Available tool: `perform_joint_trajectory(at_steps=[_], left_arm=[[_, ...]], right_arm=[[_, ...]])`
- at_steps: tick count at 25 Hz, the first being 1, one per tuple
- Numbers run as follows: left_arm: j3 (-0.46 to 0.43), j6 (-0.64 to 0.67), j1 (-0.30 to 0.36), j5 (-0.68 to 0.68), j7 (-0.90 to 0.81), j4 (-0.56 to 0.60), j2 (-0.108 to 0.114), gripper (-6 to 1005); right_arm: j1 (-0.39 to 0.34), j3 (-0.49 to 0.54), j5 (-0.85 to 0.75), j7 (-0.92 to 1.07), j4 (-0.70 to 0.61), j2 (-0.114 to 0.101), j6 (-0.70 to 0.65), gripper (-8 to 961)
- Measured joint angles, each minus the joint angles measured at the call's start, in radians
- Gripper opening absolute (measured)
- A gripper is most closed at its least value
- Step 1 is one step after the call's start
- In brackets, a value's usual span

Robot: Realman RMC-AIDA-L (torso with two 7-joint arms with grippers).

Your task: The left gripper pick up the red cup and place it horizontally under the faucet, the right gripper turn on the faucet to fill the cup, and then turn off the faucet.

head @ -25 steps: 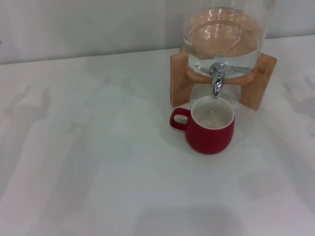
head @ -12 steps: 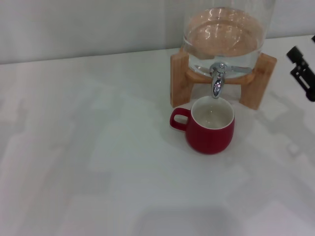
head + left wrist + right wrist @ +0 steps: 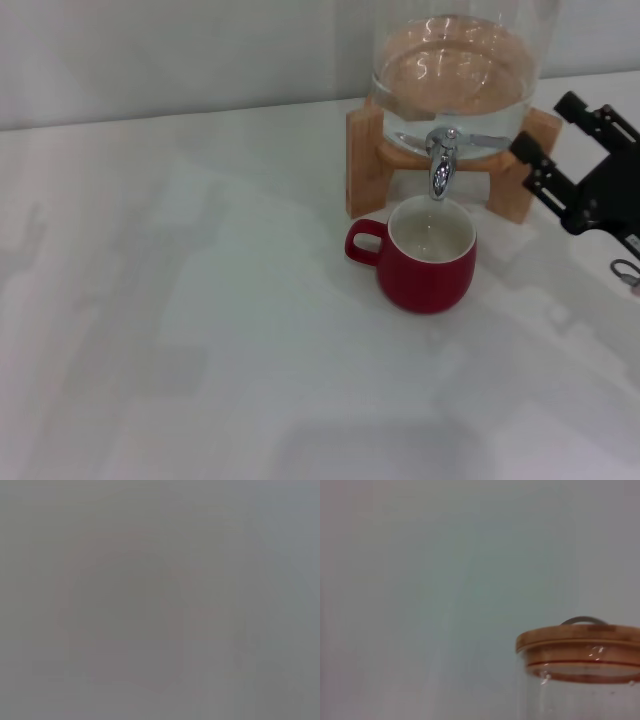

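A: Since half a second ago, the right hand [image 3: 550,135] is pushing further into the head view from the right edge, and is now sitting just beside the wooden stand [image 3: 525,165].

B: Starting nearest us, what is lying on the desk [image 3: 200,340]?

A: The near part is carrying nothing I can see. Further in, the red cup [image 3: 425,262] is standing upright, mouth up, handle pointing to the robot's left, directly below the faucet [image 3: 441,165]. I am not seeing water running or collecting in it.

B: So the cup step is looking finished?

A: I am judging it so. The left hand is showing in no view; its wrist camera is giving only grey.

B: And the right hand's fingers?

A: They are standing spread apart, pinching nothing, aimed towards the glass dispenser [image 3: 455,75] but clear of the lever. Its wrist camera is looking at the dispenser's wooden lid [image 3: 580,652].

B: What is remaining?

A: Opening the faucet, filling the cup, then closing it.
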Motion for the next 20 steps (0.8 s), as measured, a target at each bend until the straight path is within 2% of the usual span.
perform_joint_trajectory(at_steps=[6, 12, 20], left_arm=[[0.008, -0.02, 0.006, 0.005, -0.006, 0.001, -0.001, 747], [0.011, -0.042, 0.009, 0.012, -0.007, 0.003, -0.002, 747], [0.012, -0.052, 0.012, 0.012, -0.008, 0.003, -0.004, 747]], right_arm=[[0.034, -0.012, -0.019, 0.001, -0.003, 0.0, -0.046, 617], [0.05, -0.013, -0.02, -0.004, -0.002, 0.0, -0.094, 617], [0.052, -0.011, -0.021, -0.007, -0.001, -0.012, -0.131, 617]])
